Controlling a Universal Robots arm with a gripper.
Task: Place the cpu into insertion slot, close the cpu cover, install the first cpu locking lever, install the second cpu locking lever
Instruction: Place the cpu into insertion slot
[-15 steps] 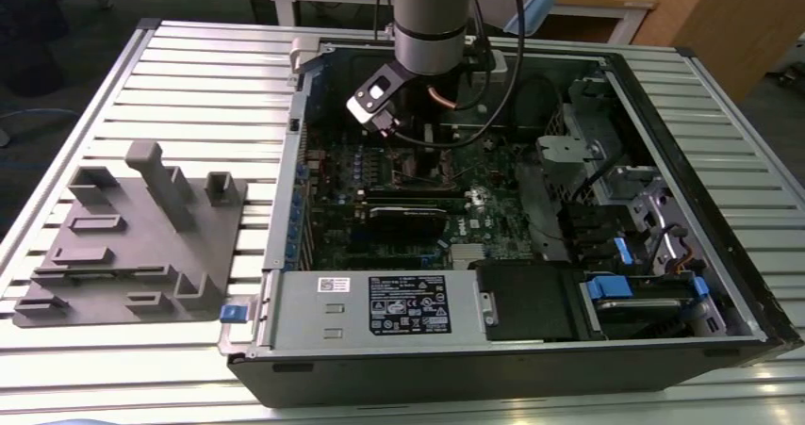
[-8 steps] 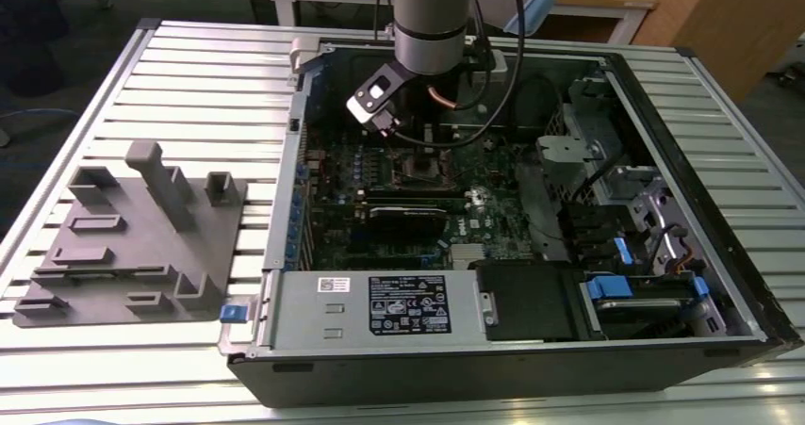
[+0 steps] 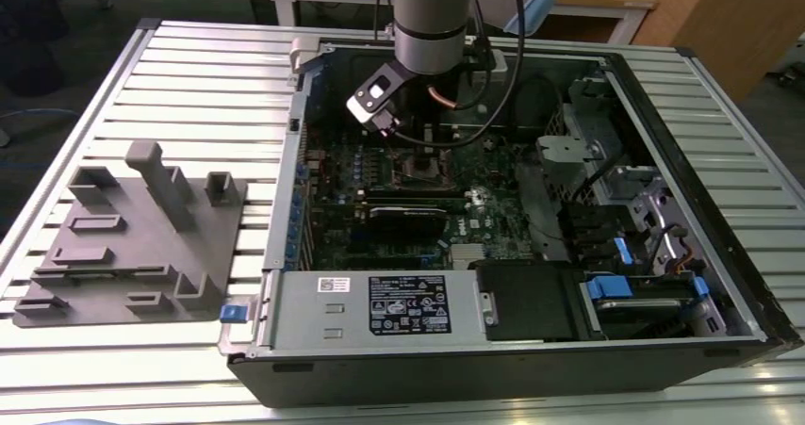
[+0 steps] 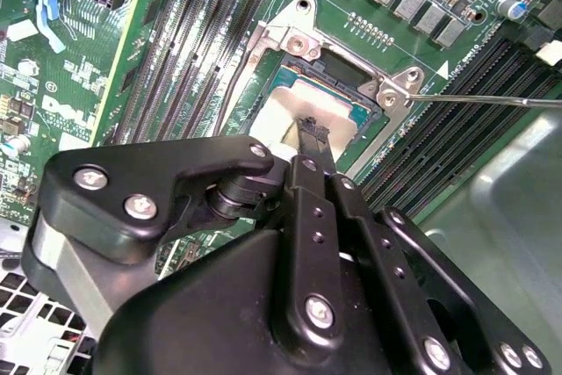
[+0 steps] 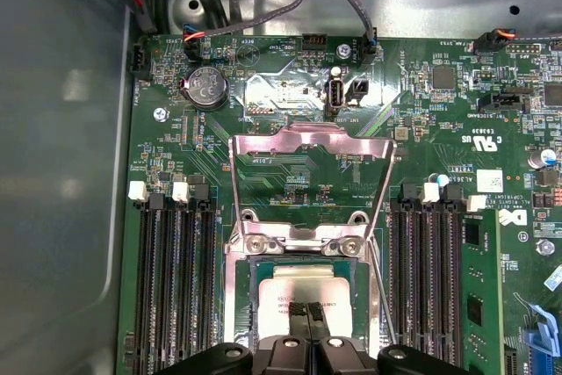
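Observation:
The cpu (image 5: pixel 290 292) lies flat in the insertion slot (image 5: pixel 257 305) of the green motherboard, its silvery top showing in both wrist views (image 4: pixel 303 94). My gripper (image 5: pixel 307 312) is shut, its two black fingertips pressed together on or just above the chip's top. The cpu cover (image 5: pixel 307 140) stands swung open behind the socket, the board showing through its window. A thin locking lever (image 4: pixel 492 99) sticks out sideways, unlatched, and runs beside the socket (image 5: pixel 379 292). In the exterior view the gripper (image 3: pixel 405 142) hangs over the slot (image 3: pixel 421 169) inside the open computer case.
Long black memory slots (image 5: pixel 171 287) flank the socket on both sides. A coin battery (image 5: pixel 205 87) and cables (image 5: pixel 263 15) sit beyond the cover. The case walls (image 3: pixel 723 255) and drive cage (image 3: pixel 629 194) ring the board. A grey fixture plate (image 3: pixel 126 246) lies on the exterior view's left.

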